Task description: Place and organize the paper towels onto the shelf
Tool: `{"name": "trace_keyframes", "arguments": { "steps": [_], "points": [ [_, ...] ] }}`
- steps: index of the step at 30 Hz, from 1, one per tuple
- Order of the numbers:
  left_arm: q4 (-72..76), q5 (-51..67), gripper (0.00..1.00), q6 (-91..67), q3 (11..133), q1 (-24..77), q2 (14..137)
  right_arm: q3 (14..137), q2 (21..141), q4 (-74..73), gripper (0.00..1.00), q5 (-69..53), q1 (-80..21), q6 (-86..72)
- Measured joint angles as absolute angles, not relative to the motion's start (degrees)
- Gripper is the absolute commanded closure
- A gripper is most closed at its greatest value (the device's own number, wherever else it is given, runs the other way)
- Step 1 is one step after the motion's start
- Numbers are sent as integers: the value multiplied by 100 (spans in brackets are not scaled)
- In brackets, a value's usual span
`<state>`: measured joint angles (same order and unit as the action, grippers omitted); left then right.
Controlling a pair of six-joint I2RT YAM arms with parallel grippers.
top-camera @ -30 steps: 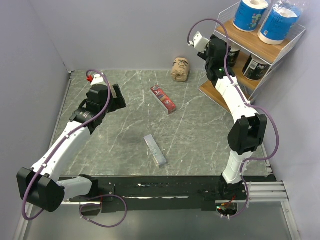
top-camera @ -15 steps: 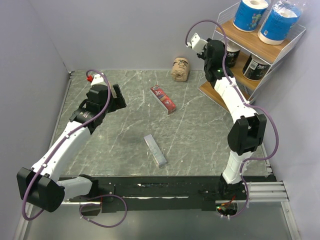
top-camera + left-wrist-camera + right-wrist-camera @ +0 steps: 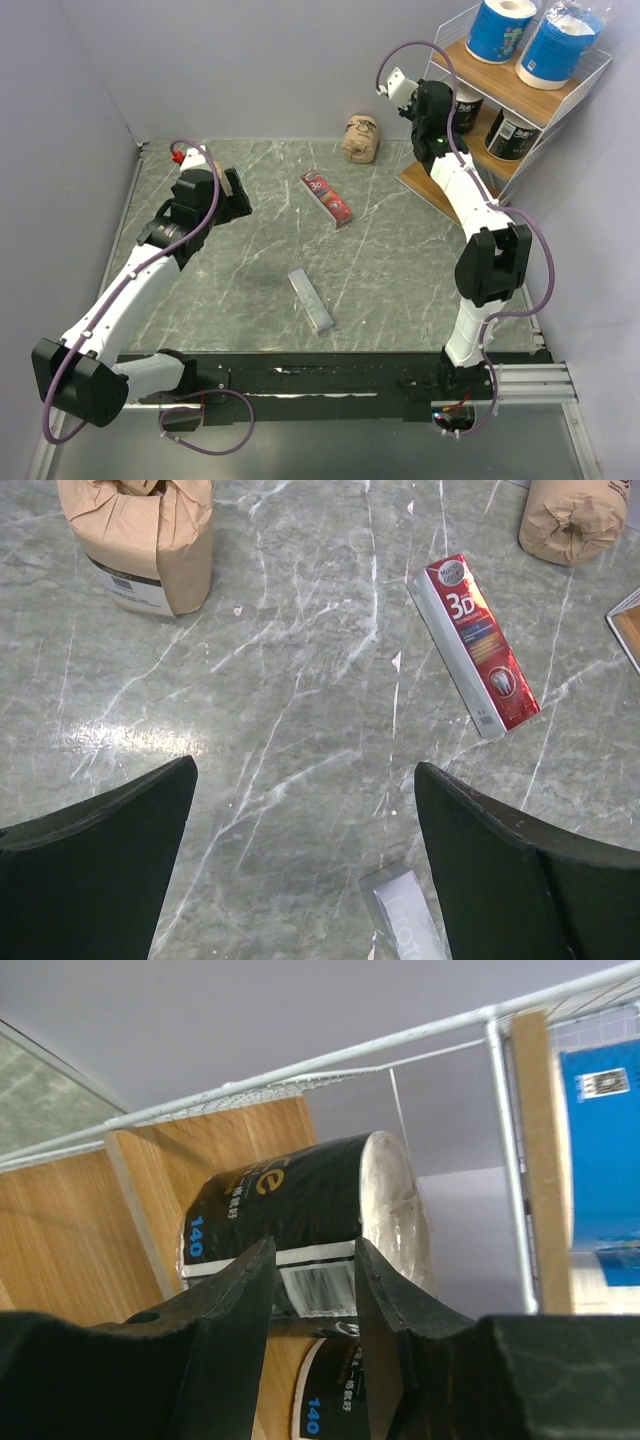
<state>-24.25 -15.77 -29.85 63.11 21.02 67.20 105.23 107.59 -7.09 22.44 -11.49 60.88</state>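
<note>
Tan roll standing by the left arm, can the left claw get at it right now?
Probably yes: the left claw is open, the tan roll stands just ahead, and nothing lies between them.

I work in what looks like a robotics lab cell: bare grey walls (image 3: 250, 60) box in a marble-patterned table (image 3: 400, 270), and my white left arm (image 3: 130, 290) and right arm (image 3: 490, 265) are bolted to a black rail (image 3: 330, 375) at its near edge.
</note>
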Motion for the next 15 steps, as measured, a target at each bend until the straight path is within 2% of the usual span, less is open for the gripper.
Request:
{"name": "trace_keyframes", "arguments": {
  "steps": [15],
  "points": [
    [-2423, -1577, 4, -2985, 6311, 2102, 6720, 10639, 11006, -517, 58, 2303, -976, 6114]
  ]
}}
